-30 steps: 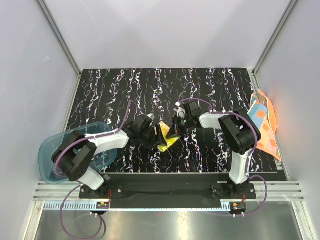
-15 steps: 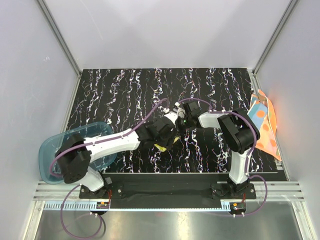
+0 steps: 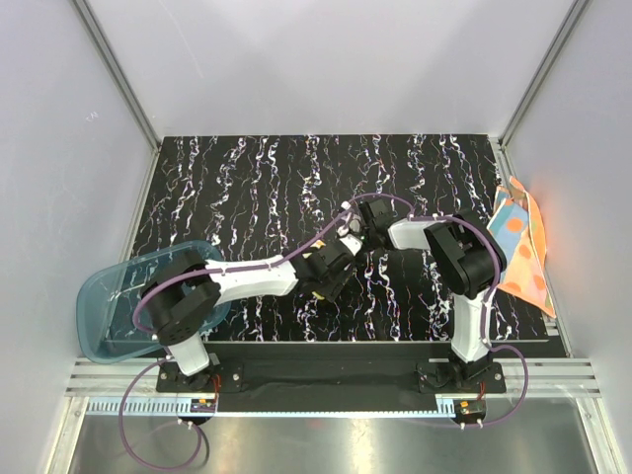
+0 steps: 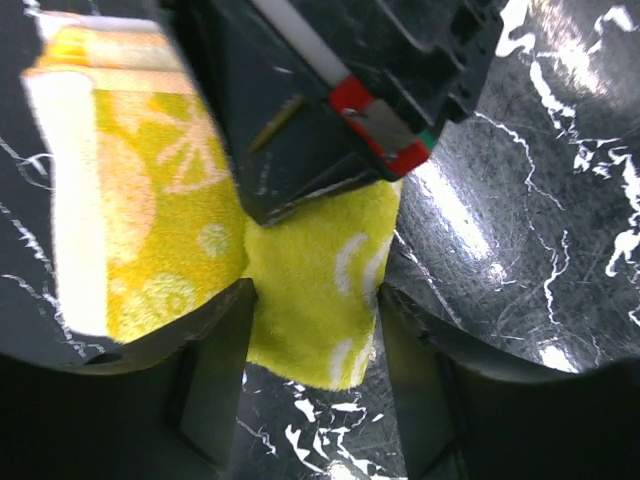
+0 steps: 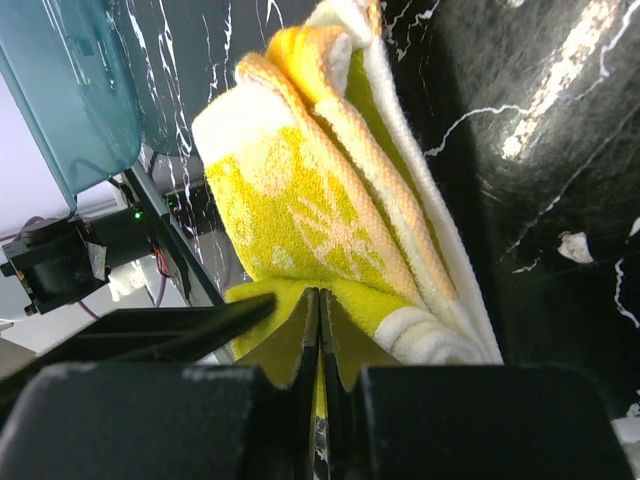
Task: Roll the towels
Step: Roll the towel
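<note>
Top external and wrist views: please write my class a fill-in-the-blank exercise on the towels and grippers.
1. The right gripper pinches a towel coloured ____.
2. The left gripper is ____, straddling that towel.
3. The orange towel lies at the table's ____ edge.
Missing words: yellow; open; right.

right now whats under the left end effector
Under the left end effector, between its open jaws, is the yellow towel, with the black table below. The right end effector pinches the towel. In the top view the arms cover it.
</note>
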`<state>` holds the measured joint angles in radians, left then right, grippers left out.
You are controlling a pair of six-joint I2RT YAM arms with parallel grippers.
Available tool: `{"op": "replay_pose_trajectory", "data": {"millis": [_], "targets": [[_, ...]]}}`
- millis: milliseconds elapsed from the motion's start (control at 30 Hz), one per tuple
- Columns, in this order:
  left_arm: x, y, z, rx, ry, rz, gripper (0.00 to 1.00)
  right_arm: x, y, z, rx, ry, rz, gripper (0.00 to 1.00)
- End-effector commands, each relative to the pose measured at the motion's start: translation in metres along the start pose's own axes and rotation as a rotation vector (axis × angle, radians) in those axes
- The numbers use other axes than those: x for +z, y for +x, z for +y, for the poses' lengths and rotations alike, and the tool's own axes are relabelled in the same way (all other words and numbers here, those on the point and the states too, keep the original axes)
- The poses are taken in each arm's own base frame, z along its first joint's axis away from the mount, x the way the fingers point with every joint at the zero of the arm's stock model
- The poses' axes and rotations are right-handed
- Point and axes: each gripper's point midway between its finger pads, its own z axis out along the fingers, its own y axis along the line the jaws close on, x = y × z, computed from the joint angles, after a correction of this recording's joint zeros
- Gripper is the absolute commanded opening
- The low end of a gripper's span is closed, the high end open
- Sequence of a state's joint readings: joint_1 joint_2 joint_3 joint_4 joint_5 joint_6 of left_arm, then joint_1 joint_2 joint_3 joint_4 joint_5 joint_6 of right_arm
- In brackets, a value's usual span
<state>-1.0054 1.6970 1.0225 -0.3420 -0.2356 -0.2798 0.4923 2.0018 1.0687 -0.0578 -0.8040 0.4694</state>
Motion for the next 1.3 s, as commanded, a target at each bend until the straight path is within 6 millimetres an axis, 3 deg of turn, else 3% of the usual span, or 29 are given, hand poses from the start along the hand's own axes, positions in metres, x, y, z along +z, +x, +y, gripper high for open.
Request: {"op": "replay_pose_trajectory", "data": {"millis": [0,267,367,567,733,867,1033,1200,1233,1267], "targets": [[0.008,0.003,-0.009,0.037,0.012,-0.009,0.54,0.005,-0.001,-0.016,-0.001,0.049,0.009,0.07],[0.016,0.046,0.002,0.03,-0.079,0.071,0.49,0.009,-0.001,-0.022,0.01,0.06,0.024,0.07],[0.018,0.058,0.006,0.02,-0.095,0.086,0.38,0.01,-0.001,-0.024,0.017,0.064,0.03,0.07],[0.016,0.062,-0.002,0.01,-0.044,0.094,0.14,0.003,-0.004,-0.029,0.031,0.099,0.026,0.08],[0.004,0.042,-0.023,-0.036,0.073,0.032,0.07,-0.038,-0.029,-0.045,0.124,0.164,-0.064,0.11],[-0.005,0.026,-0.041,-0.086,0.173,-0.019,0.05,-0.076,-0.042,-0.06,0.16,0.314,-0.12,0.13],[-0.012,0.014,-0.073,-0.169,0.322,-0.017,0.0,-0.121,-0.062,-0.052,0.145,0.419,-0.222,0.13],[-0.016,0.009,-0.094,-0.299,0.459,-0.004,0.0,-0.144,-0.059,-0.036,0.136,0.422,-0.287,0.1],[-0.013,0.02,-0.09,-0.329,0.466,0.021,0.0,-0.151,-0.058,-0.028,0.125,0.415,-0.309,0.1],[-0.016,0.008,-0.094,-0.358,0.512,-0.026,0.0,-0.151,-0.052,-0.028,0.128,0.413,-0.305,0.11]]}}
